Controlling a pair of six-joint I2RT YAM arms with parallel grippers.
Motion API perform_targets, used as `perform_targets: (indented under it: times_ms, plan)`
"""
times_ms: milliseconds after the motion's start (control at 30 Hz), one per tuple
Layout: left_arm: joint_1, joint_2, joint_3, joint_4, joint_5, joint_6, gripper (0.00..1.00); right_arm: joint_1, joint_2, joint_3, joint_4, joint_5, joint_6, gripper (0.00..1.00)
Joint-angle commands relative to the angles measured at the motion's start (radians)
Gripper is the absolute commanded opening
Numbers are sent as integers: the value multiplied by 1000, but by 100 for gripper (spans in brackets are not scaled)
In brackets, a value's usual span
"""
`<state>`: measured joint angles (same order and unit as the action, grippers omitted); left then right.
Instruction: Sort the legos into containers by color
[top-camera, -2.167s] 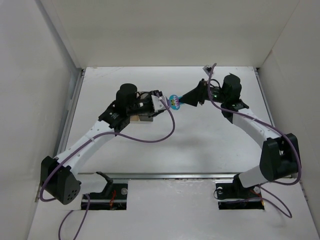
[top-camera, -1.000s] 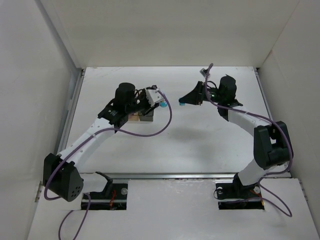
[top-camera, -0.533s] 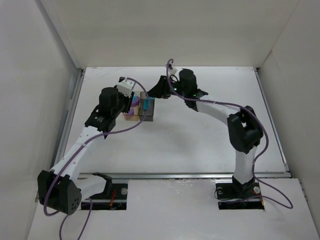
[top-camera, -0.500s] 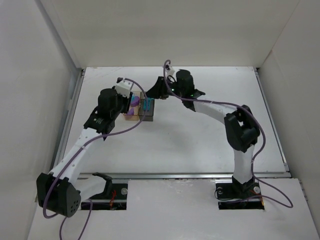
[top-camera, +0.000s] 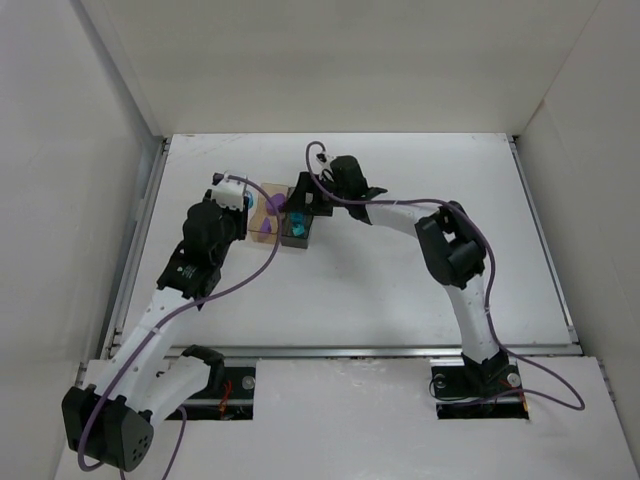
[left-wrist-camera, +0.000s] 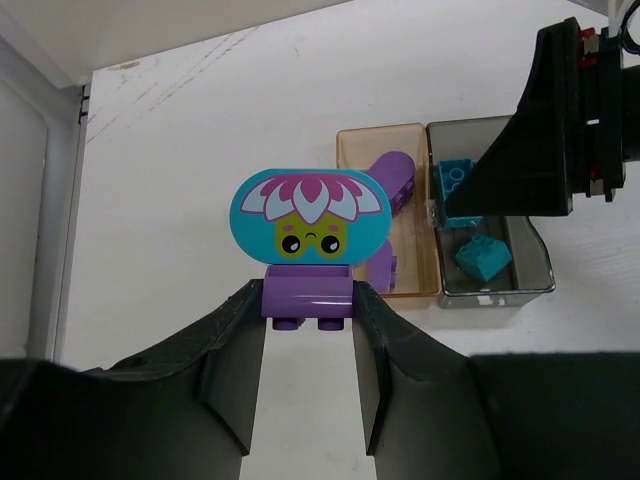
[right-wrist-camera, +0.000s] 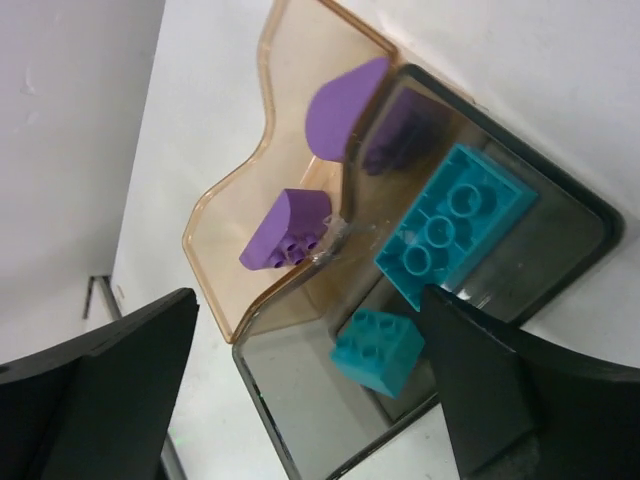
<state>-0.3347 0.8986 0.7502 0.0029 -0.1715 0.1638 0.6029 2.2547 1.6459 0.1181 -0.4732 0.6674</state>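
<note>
My left gripper (left-wrist-camera: 308, 297) is shut on the purple base of a lego figure (left-wrist-camera: 310, 245) with a teal flower-face plate, held left of the containers. The amber container (left-wrist-camera: 347, 140) holds purple legos (right-wrist-camera: 288, 228). Joined to it, the dark grey container (right-wrist-camera: 290, 400) holds a long teal lego (right-wrist-camera: 450, 225) and a small teal lego (right-wrist-camera: 378, 350). My right gripper (right-wrist-camera: 310, 380) hangs open just above the grey container, with nothing between its fingers. In the top view the left gripper (top-camera: 236, 196) is left of the boxes and the right gripper (top-camera: 300, 202) is over them.
The two boxes (top-camera: 280, 220) stand on the white table towards the back left of centre. White walls enclose the table on three sides. A metal rail (top-camera: 140, 240) runs along the left edge.
My right gripper swung left over the grey container and opened; its teal lego now lies in that box. My left arm drew back to the left, still gripping the figure.
</note>
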Motion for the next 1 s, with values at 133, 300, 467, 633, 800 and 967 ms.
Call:
perform_targets:
  times_ms: [133, 300, 467, 633, 800, 967]
  plan:
    - [2, -32, -6, 94, 67, -9, 0, 12, -132, 81, 2, -7, -88, 100]
    - [2, -14, 12, 103, 133, 0, 0, -8, -208, 71, 2, -7, -121, 100]
    - [2, -4, 21, 80, 468, 89, 0, -64, -361, -29, 2, -41, -236, 100]
    - [2, 17, 66, 43, 832, 233, 0, -147, -538, -191, 2, -299, -387, 100]
    - [2, 105, 138, 52, 978, 328, 0, -172, -555, -232, 2, -616, -330, 100]
    - [-41, 164, 196, 65, 1003, 425, 0, -121, -503, -222, 2, -622, -269, 100]
